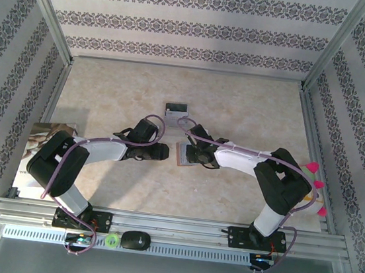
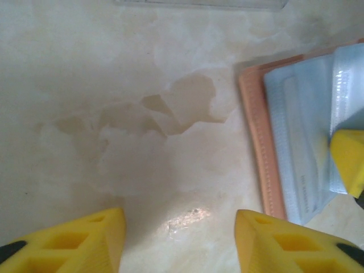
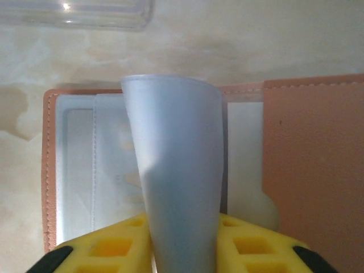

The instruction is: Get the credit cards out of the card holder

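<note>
The card holder (image 1: 181,155) lies open on the table's middle, tan leather (image 3: 310,165) with pale blue-grey pockets (image 2: 296,142) facing up. My right gripper (image 3: 185,242) is shut on one of the holder's blue-grey pocket leaves, which stands bowed between the yellow fingers above the open holder. In the top view my right gripper (image 1: 191,154) sits over the holder. My left gripper (image 2: 179,227) is open over bare table just left of the holder's edge (image 2: 257,131), nothing between its fingers. In the top view the left gripper (image 1: 164,151) nearly faces the right one.
A clear plastic case with a black end (image 1: 175,111) lies just behind the holder, its edge showing in the right wrist view (image 3: 79,14). A printed sheet (image 1: 47,141) lies at the table's left edge. Metal frame rails border the table.
</note>
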Available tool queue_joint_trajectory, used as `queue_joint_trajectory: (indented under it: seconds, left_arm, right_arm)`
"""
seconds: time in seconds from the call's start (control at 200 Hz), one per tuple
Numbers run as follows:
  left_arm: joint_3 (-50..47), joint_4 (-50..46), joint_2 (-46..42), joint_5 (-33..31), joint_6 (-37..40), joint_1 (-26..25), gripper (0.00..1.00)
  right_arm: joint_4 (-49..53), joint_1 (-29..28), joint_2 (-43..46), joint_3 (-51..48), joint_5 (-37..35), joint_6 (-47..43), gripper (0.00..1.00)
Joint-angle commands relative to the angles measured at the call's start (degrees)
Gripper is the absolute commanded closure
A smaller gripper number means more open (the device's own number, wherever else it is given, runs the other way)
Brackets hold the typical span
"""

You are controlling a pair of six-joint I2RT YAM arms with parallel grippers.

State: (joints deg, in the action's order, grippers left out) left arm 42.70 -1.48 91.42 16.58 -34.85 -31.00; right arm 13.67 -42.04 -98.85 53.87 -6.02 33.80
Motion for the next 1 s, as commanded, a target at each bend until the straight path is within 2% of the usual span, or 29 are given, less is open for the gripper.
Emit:
queue_joint_trajectory:
  seconds: [0.0, 0.15, 0.28, 0.395, 0.615, 0.779, 0.919, 0.994]
  left_arm:
    - [0.06, 1.54, -1.69, 1.94, 0.2, -0.7, 0.42]
    - [0.99, 2.62, -0.44, 2.24, 0.21, -1.31, 0.4]
    - [1.85, 1.65, 1.33, 0.41, 0.33, -1.58, 0.55]
    - [2.29, 0.48, 2.85, -0.97, 0.19, -1.6, 0.63]
    - [2.91, -3.08, 5.52, -3.19, 0.59, -1.52, 0.67]
    - [3.23, -5.15, 6.89, -3.31, 1.57, -1.58, 0.71]
    - [2.83, -5.36, 6.58, -3.19, 1.63, -1.49, 0.71]
    - [2.86, -5.53, 6.73, -3.28, 1.63, -1.57, 0.71]
  right_arm:
    - [-1.76, -1.14, -0.89, -0.34, 3.07, -0.77, 0.78]
    - [-5.81, -1.49, -1.33, -0.17, 7.37, 0.87, 0.83]
    - [-8.36, -1.78, -1.93, 0.12, 10.11, 2.85, 0.86]
    - [-9.53, -1.79, -2.57, 0.01, 11.67, 4.15, 0.87]
    - [-10.5, -1.01, -2.23, -0.86, 12.55, 5.81, 0.86]
    - [-8.68, -0.34, -1.53, -1.18, 10.69, 7.02, 0.7]
    - [-5.29, -0.23, 0.29, -0.98, 7.45, 6.19, 0.47]
    - [-0.79, -0.22, 0.74, 0.31, 4.03, 5.37, 0.43]
